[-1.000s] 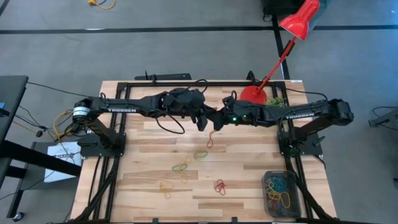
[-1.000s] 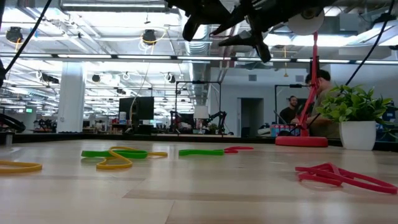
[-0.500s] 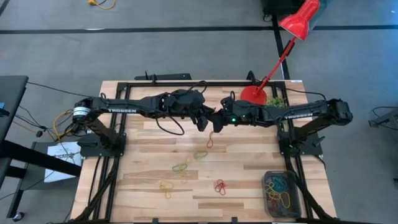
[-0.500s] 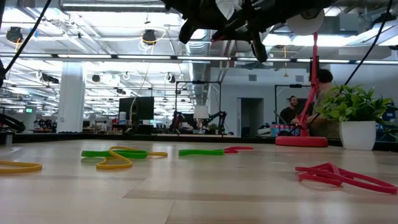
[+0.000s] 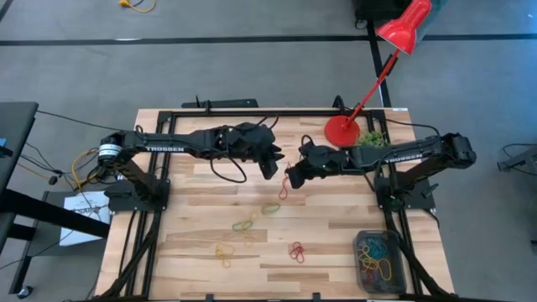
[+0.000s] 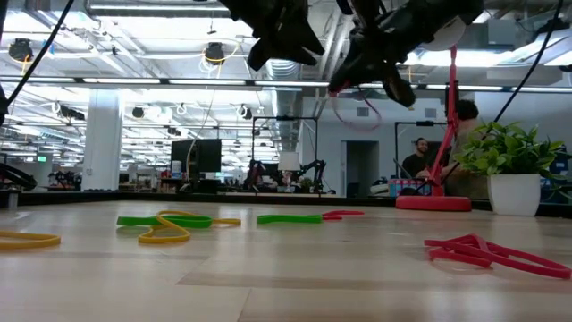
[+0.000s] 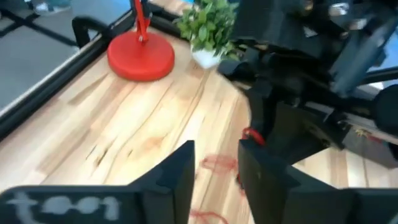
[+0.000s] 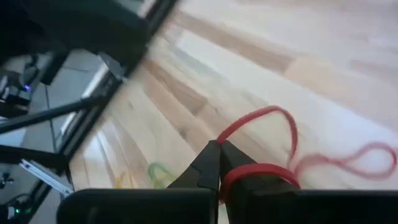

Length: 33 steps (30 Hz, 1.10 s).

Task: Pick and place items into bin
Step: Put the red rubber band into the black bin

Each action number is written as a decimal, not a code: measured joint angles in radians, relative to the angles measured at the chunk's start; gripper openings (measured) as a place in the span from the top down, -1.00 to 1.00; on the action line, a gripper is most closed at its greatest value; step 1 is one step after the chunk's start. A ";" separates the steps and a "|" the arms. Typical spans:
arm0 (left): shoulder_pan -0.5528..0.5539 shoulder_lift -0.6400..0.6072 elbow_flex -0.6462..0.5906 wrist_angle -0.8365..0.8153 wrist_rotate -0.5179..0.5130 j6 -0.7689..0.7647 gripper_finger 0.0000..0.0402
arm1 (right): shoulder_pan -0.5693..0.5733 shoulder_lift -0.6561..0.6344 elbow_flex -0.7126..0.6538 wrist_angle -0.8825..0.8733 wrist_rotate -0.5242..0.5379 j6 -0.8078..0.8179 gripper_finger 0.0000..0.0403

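Handover point above the middle of the table [image 5: 201, 197], both arms raised. Right gripper [image 5: 289, 177] pinched shut on a red band [image 8: 258, 140], loop dangling free below the tips, visible in the low view [image 6: 356, 112] as a thin pink ring against the room. Left gripper [image 5: 271, 168] just beside it, fingers [image 7: 180, 177] parted with a gap between them, holding nothing. Bin [image 5: 377, 262] well apart, at the near right corner, already carrying a tangle of coloured bands. More bands on the wood: a red one [image 5: 283, 190] under the grippers, a green pair [image 5: 245, 225] nearer the middle, a yellow one [image 5: 222, 253] and another red one [image 5: 296, 250] toward the front edge. Lamp base [image 5: 341, 130] and a small potted plant [image 5: 369, 138] at the far right.

Likely risks from here, judged only from the layout:
- Thin grip: band caught only at the very tips, so a quick swing toward the bin could flick it loose onto the wood or off the edge.
- Crowding: two grippers nearly touching, so a careless turn by either arm could knock the other or snag the hanging loop.
- Release: springy rubber may cling to a finger over the bin, or bounce out off the pile.
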 joint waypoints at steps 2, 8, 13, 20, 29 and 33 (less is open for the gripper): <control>0.000 0.000 0.000 -0.028 -0.001 -0.016 0.38 | 0.009 0.000 0.000 -0.035 -0.039 0.022 1.00; 0.000 0.000 0.000 -0.081 -0.069 -0.053 0.31 | 0.050 -0.007 0.000 -0.185 -0.374 0.111 1.00; 0.003 0.000 0.000 -0.061 -0.088 -0.042 0.31 | 0.143 -0.007 0.000 -0.421 -0.571 0.183 1.00; 0.015 -0.001 0.000 -0.060 -0.088 -0.040 0.31 | 0.338 -0.068 -0.001 -0.720 -0.689 0.427 1.00; 0.040 -0.001 0.000 -0.060 -0.085 -0.037 0.31 | 0.722 -0.256 0.000 -0.727 -0.560 1.032 1.00; 0.045 -0.001 0.000 -0.060 -0.083 -0.036 0.31 | 0.959 -0.258 0.000 -0.687 -0.235 1.080 1.00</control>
